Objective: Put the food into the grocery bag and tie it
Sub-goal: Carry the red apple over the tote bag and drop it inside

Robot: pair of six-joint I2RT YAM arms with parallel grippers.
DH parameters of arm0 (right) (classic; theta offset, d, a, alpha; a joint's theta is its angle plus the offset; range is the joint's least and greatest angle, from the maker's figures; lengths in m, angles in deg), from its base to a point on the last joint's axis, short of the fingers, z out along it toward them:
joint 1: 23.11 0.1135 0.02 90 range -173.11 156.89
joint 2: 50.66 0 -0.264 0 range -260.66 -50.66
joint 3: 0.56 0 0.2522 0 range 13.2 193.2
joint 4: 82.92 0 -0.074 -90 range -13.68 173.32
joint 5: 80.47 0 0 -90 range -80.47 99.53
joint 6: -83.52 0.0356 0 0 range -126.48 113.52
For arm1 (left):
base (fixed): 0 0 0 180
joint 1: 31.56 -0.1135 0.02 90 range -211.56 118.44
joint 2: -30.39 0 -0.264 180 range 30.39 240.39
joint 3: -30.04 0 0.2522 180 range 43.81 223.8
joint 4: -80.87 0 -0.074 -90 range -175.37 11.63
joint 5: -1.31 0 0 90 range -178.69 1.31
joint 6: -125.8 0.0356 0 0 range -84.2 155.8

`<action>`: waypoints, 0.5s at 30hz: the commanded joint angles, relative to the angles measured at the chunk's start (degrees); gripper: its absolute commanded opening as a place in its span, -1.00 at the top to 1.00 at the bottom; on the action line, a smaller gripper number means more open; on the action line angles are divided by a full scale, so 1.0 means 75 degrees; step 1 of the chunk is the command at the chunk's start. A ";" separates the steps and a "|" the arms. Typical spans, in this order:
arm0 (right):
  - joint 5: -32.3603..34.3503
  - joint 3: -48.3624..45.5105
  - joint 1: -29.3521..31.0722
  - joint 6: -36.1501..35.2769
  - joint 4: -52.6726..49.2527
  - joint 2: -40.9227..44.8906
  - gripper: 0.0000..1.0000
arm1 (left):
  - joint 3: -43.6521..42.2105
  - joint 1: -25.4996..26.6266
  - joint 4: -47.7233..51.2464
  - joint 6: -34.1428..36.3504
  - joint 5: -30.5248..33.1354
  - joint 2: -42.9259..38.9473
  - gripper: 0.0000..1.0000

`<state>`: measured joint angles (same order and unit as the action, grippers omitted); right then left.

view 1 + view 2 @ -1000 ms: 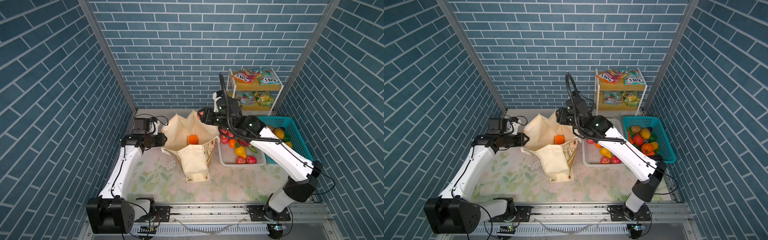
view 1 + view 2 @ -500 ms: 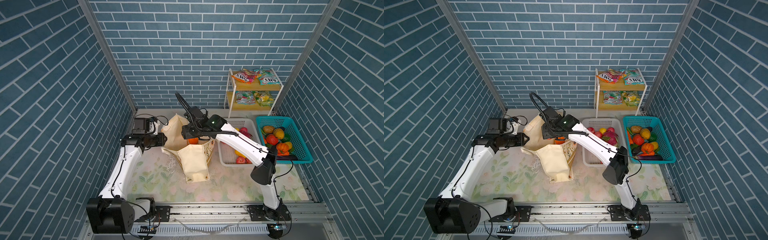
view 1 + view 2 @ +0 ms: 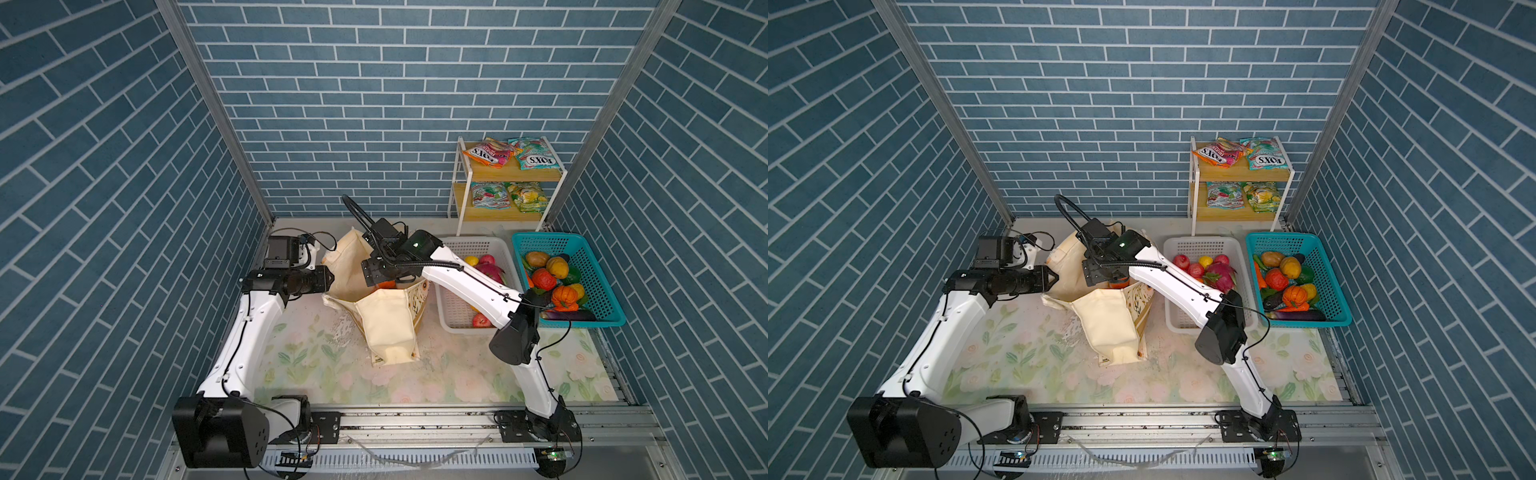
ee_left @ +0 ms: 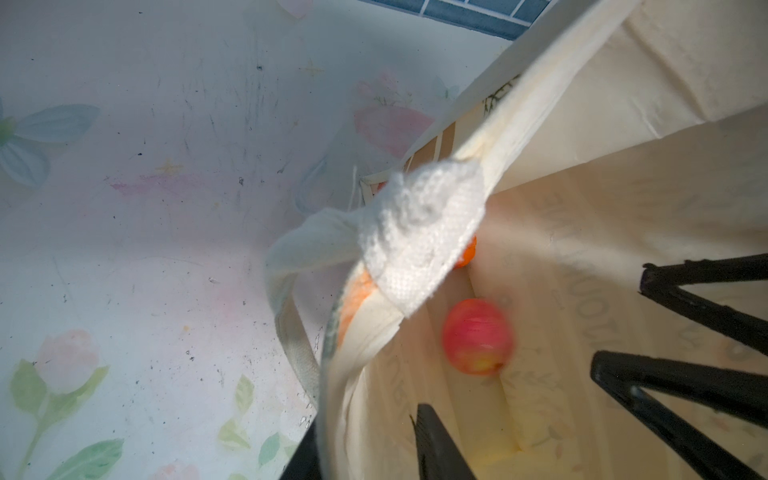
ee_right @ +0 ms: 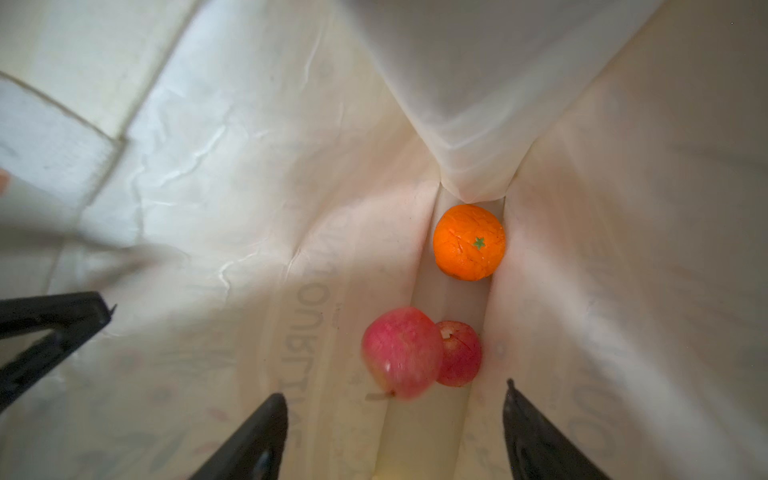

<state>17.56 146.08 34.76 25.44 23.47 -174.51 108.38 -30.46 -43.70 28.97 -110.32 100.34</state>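
apple [image 5: 401,353] blurred, orange [image 4: 467,255] part-hidden by grocery bag [image 4: 419,232]

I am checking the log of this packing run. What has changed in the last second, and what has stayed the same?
The right gripper swung left to above the grocery bag, opened its fingers and let go of a red apple, now blurred inside the bag. The left gripper still pinches the bag's rim, and the orange stays at the bottom.
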 commanded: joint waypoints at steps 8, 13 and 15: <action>0.1128 0.0323 0.0014 -0.0582 0.0100 0.1555 -0.97 | -0.0087 0.0017 0.0069 0.0055 0.0062 -0.0140 0.28; 0.2014 -0.1264 -0.0002 -0.0844 0.1388 0.3167 -0.98 | -0.0079 0.0017 0.0087 0.0055 0.0111 -0.0128 0.28; 0.2395 -0.2141 -0.0075 -0.0948 0.1943 0.3821 -0.98 | -0.0089 0.0017 0.0090 0.0055 0.0118 -0.0139 0.28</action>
<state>28.95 135.70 34.63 21.25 31.60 -151.65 108.38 -30.46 -43.70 28.97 -110.12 100.34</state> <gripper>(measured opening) 0.989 0.360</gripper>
